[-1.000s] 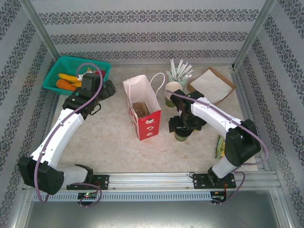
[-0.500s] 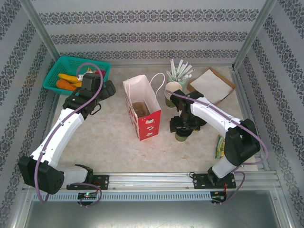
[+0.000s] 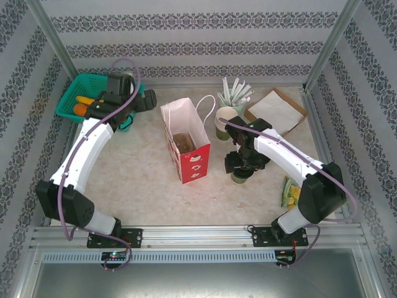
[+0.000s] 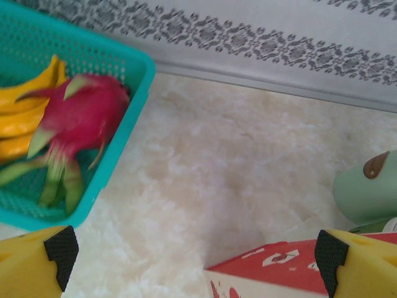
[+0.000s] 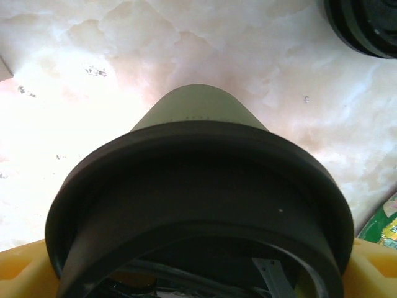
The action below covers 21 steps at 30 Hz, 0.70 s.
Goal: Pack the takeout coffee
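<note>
Standing on the bench (image 3: 142, 177) outside the paper bag (image 3: 193, 162), the takeout coffee (image 3: 239, 179) sits between the fingers of the right hand (image 3: 242, 165), grip unclear; the left hand (image 4: 195, 251) is wide open, empty.

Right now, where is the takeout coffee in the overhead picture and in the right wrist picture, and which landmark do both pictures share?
Top external: the takeout coffee stands right of the paper bag, under the right end effector.
Right wrist: the cup takes the centre, its dark top nearest the camera, between the yellow fingers.
Shared landmark: the green packet, right of the cup in the overhead picture, at the lower right edge of the wrist picture.
</note>
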Available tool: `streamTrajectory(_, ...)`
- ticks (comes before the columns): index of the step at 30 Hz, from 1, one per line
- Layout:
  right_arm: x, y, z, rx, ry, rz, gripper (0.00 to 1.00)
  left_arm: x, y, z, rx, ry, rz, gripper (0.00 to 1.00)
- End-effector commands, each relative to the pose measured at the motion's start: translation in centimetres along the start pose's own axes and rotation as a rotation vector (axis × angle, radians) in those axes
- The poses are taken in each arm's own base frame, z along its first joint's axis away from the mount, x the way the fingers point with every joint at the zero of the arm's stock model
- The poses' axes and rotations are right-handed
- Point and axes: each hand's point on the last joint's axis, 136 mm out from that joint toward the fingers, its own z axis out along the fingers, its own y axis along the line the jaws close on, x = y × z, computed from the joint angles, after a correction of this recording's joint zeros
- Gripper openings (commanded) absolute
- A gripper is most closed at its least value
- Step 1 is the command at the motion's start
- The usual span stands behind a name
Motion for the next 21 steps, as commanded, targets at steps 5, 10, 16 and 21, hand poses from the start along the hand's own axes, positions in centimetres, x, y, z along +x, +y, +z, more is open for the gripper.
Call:
streamTrajectory(5, 1.8, -1.3, -1.8, 0.014, -0.024, -0.052, 0.5, 0.1, -5.2, 1.9, 0.318, 0.151, 0.269, 1.0)
streamTrajectory(10, 1.8, -1.2, -2.4, -0.014, -0.066, -0.053, 0.48, 1.8, -7.7, 1.9, 0.477, 0.239, 0.406, 0.99)
streamTrajectory(16, 1.8, -1.2, -2.7, -0.022, -0.083, -0.072, 0.48, 3.3, -9.1, 2.3, 0.551, 0.291, 0.506, 0.9)
streamTrajectory(21, 1.9, -1.2, -2.6, -0.027, -0.085, -0.071, 0.47, 3.2, -9.7, 2.3, 0.577, 0.279, 0.533, 0.82)
